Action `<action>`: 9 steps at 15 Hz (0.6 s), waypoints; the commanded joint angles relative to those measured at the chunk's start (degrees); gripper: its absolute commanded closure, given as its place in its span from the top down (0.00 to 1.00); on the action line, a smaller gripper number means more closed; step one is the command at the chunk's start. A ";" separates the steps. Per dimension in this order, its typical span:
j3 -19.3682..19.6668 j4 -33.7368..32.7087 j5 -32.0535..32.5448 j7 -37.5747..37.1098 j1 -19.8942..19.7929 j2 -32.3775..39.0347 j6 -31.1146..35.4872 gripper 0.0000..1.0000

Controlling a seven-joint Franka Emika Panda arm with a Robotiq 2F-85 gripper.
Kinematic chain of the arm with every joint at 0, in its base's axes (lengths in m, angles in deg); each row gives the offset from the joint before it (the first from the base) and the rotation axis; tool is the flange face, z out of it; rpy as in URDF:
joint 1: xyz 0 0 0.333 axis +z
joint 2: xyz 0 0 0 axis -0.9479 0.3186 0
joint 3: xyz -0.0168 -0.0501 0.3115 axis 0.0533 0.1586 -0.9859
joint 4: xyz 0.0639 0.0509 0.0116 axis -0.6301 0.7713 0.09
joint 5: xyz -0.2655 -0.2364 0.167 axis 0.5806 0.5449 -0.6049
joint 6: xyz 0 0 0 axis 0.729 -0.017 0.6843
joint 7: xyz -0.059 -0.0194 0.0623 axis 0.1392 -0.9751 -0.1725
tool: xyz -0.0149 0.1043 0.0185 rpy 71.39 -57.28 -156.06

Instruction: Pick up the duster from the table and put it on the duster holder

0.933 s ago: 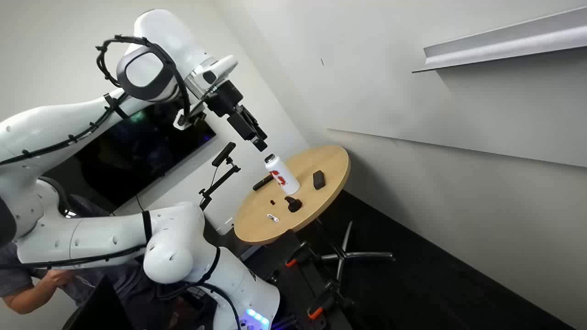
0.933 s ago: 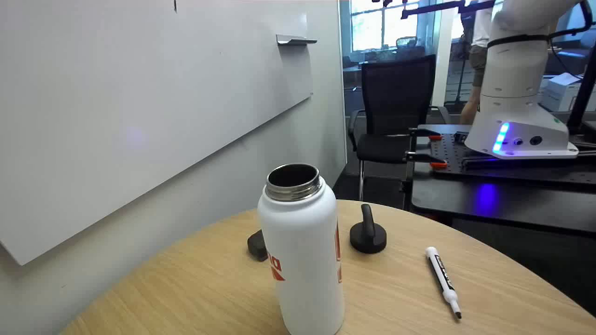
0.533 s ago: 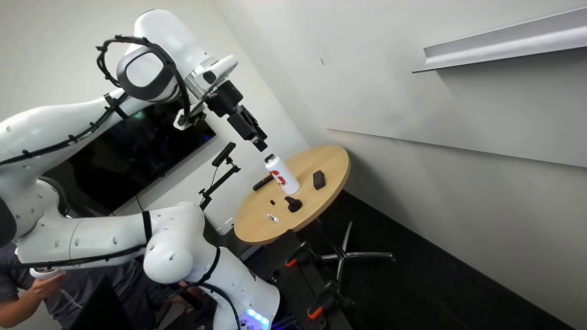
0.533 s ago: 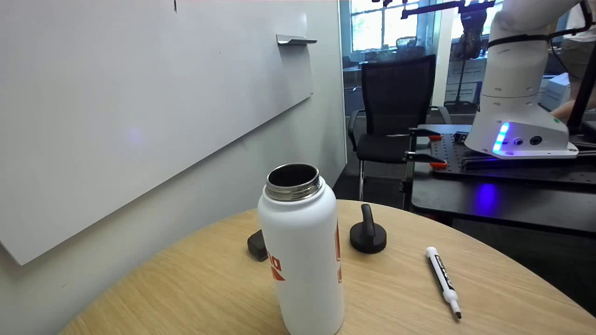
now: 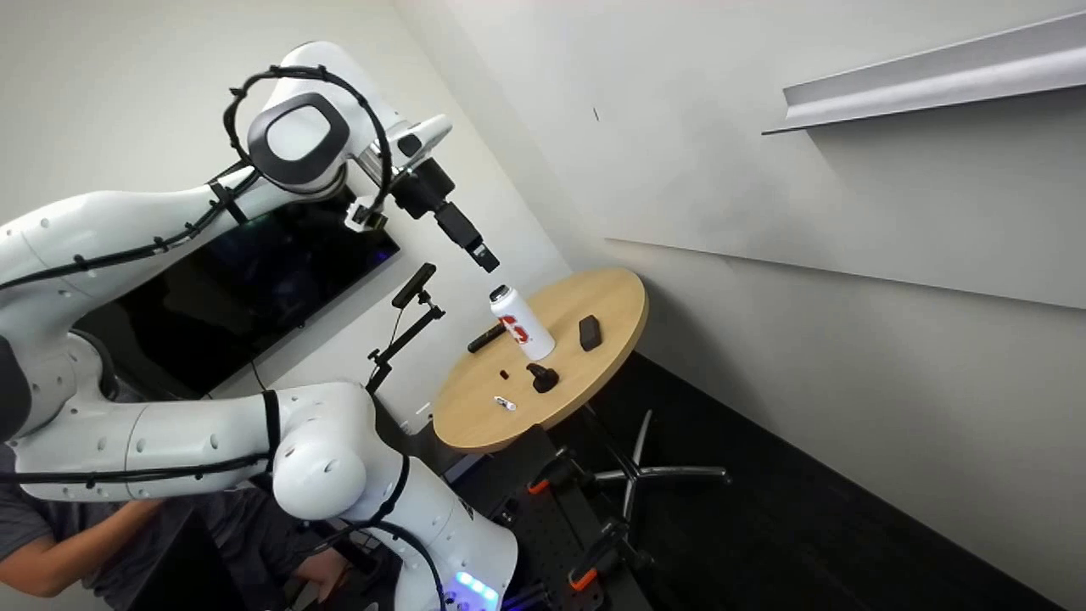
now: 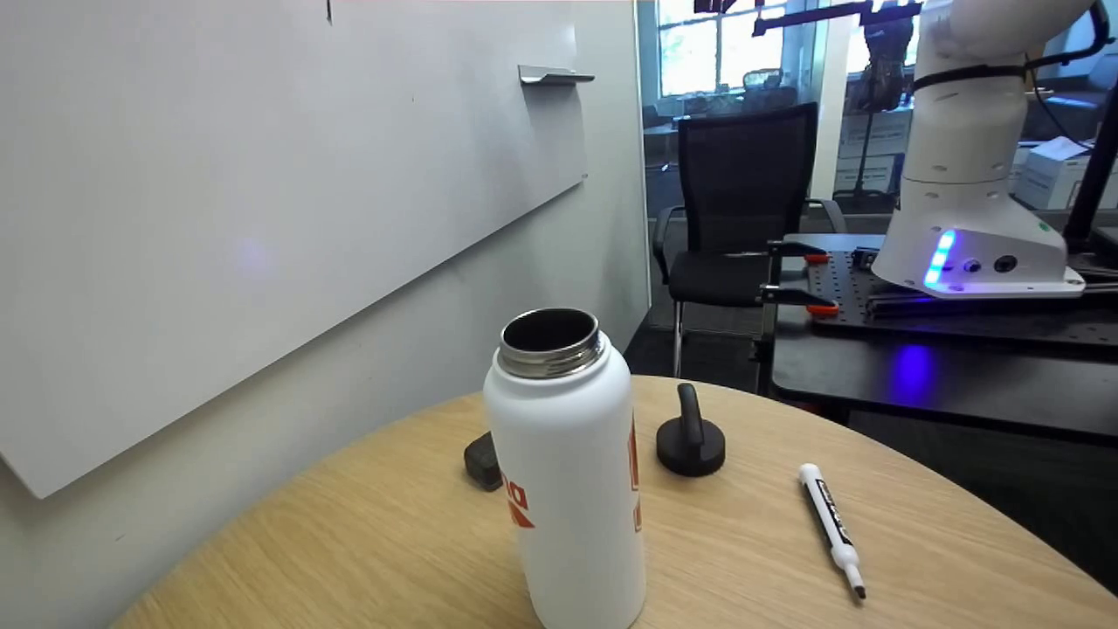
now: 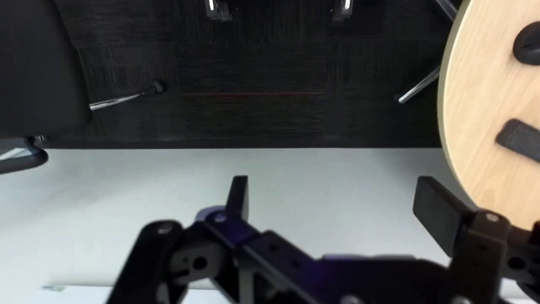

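Your gripper [image 7: 333, 183] is released, fingertips spread wide. In an exterior view it hangs at 11 o'clock of the white bottle [image 5: 522, 324]; the duster [image 5: 590, 333] lies on the table [image 5: 611, 297], 4 o'clock from the gripper, well apart. Duster holder [image 5: 933, 81] sits at 2 o'clock from the duster. Your wrist view: duster at 3 o'clock, cut by frame edge.

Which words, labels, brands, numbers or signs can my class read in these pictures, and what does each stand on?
"a" (probably): red lettering on the white bottle; the rest runs out of sight around its sides and cannot be read.
Marker: lettering on a black label, too small and blurred to read.
Duster: no lettering can be made out.
Any other marks are too small to read.
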 commanded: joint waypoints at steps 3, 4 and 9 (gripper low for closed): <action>-10.58 -0.43 -3.44 0.97 10.59 8.30 4.80 1.00; -12.18 -0.60 -3.33 1.42 12.31 9.39 5.21 1.00; -13.54 -0.70 -2.33 1.39 15.76 9.95 4.42 1.00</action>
